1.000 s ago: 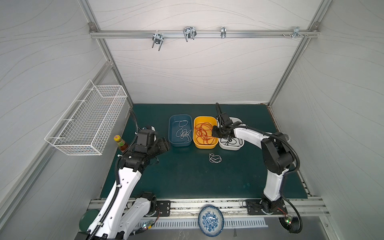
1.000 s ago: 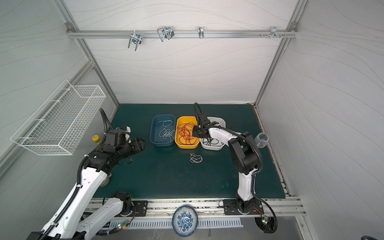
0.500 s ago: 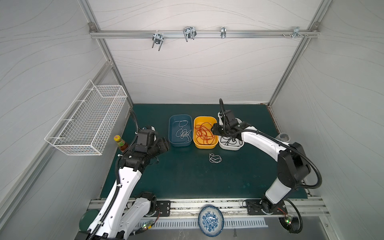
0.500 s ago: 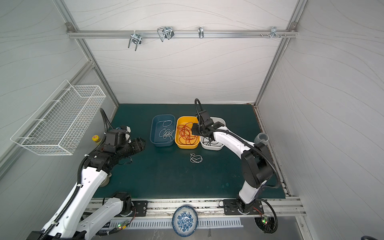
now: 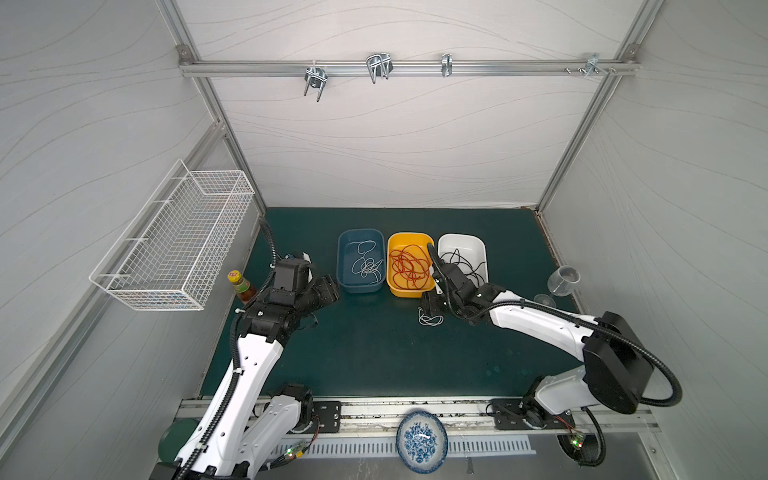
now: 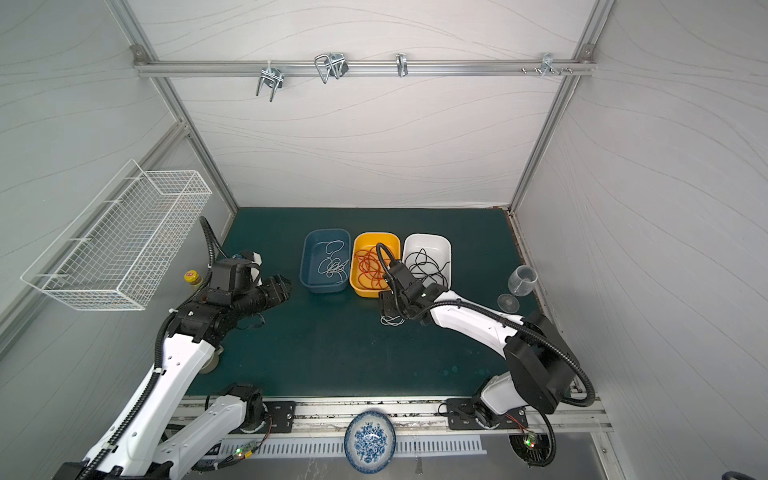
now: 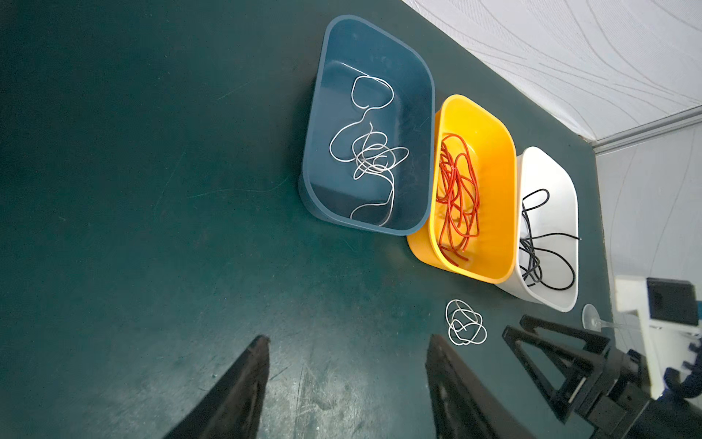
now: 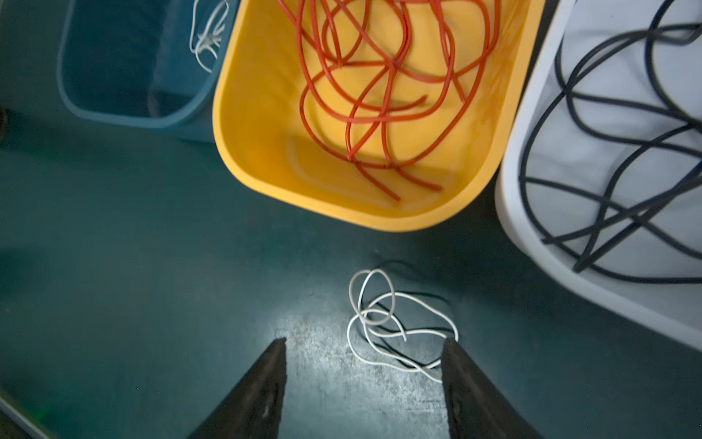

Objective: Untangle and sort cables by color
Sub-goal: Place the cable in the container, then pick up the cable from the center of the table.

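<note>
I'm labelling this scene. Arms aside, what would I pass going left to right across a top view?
wire basket → sauce bottle → blue bin with white cables → yellow bin with red cables → white bin with black cables → wine glass

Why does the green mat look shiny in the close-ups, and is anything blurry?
Right wrist view: a pale glare patch on the mat by the loose white cable, and the white bin looks sharp. Left wrist view: a duller sheen on the mat at the left claw. Both top views: even, soft light.
</note>
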Robot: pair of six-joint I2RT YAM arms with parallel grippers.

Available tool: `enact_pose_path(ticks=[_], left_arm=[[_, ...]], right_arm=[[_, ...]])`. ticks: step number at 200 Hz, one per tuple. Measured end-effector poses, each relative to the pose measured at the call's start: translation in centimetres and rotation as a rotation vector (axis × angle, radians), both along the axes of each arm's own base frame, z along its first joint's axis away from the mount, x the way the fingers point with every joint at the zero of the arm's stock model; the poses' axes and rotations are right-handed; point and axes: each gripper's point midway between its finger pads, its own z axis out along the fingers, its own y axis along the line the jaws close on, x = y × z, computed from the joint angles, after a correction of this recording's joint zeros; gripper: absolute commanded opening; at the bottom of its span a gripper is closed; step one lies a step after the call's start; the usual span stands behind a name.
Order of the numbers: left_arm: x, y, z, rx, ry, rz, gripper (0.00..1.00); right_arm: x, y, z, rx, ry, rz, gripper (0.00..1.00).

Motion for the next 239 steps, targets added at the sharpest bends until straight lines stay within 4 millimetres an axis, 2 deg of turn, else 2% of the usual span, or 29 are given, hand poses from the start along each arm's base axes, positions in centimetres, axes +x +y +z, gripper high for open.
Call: enact_pose_path(ticks=[23, 86, 128, 150, 223, 239], left_arm=[[0.0, 0.0, 0.0, -0.001, 0.000, 0.000, 0.67], [0.0, -0.1, -0.1, -0.002, 0.003, -0.002, 0.67], [0.0, -0.1, -0.2, -0.001, 0.008, -0.002, 0.67], [0.0, -0.1, -0.2, -0.003, 0.010, -0.005, 0.67], [0.1, -0.2, -0.3, -0.004, 0.014, -0.006, 0.67], [0.1, -0.2, -0.3, -0.005, 0.014, -0.007, 0.67]], right_arm=[[-0.7, -0.1, -1.2, -0.025, 0.004, 0.011, 0.65], [0.6, 0.4, -3.8, -0.090, -0.011, 0.021, 0.59], [1.1, 0.8, -5.2, -0.116, -0.004, 0.032, 0.49], [1.2, 1.0, -5.5, -0.119, -0.007, 0.038, 0.41], [1.7, 1.1, -6.5, -0.132, 0.010, 0.036, 0.25], [1.7, 1.1, -6.6, -0.132, 0.012, 0.036, 0.19]])
